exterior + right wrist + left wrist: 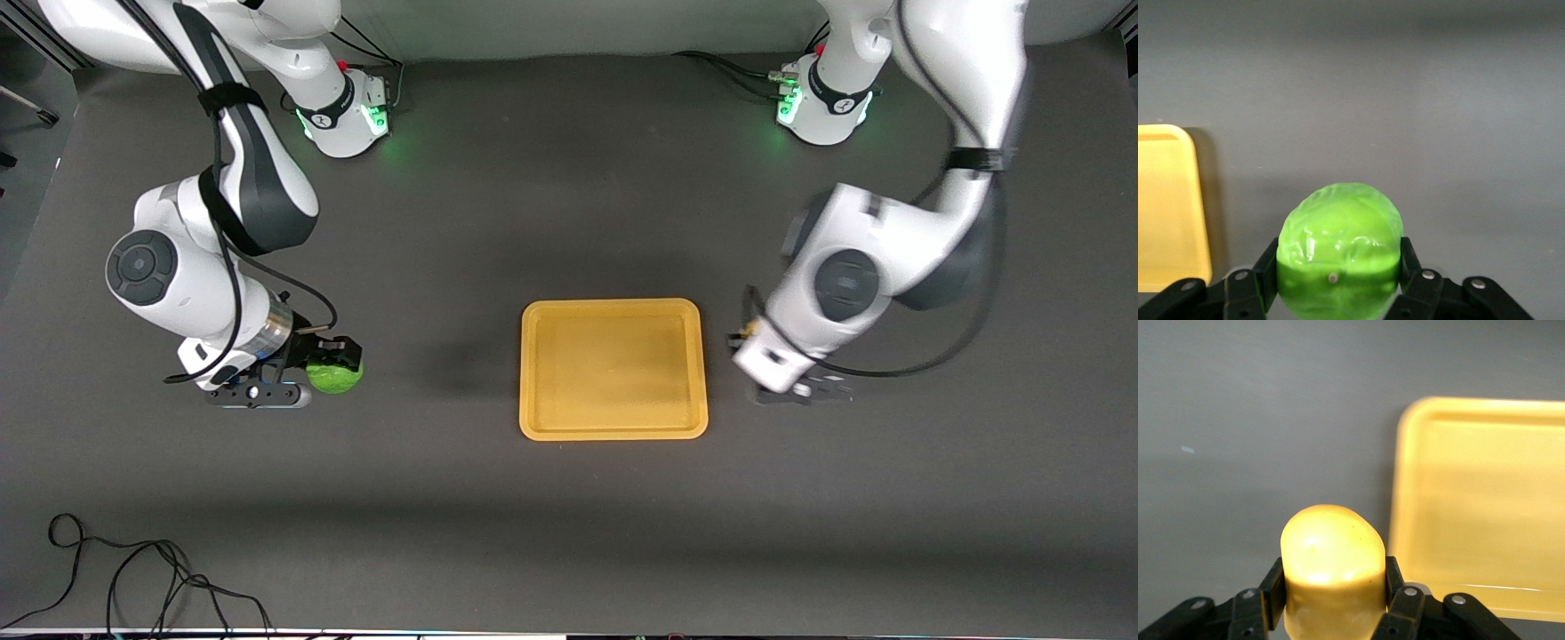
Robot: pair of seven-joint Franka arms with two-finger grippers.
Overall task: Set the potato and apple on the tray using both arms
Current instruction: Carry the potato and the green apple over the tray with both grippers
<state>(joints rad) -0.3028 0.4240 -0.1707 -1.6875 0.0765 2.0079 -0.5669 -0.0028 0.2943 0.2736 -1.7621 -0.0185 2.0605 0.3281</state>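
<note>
The yellow-orange tray (613, 368) lies flat and empty near the middle of the table (569, 516), between the two arms, so either can reach it from its own end.

The right tool (331, 366) is clamped on the green apple (335, 377), one finger on each side of the ball, as the right wrist view shows (1338, 263). It is over bare table toward the right arm's end, well apart from the tray, whose rounded corner (1168, 207) shows at the edge of that view.

The left tool (813, 389) is just beside the tray's short edge at the left arm's end. The front view hides its load under the wrist, but the left wrist view shows the fingers (1275, 587) gripping the yellow-orange potato (1333, 577) upright, with the tray's rim (1399, 493) close alongside.

Both pieces seem to be in the air; neither is on the tray yet. The potato looks closer to placement, the apple needing a longer carry
</note>
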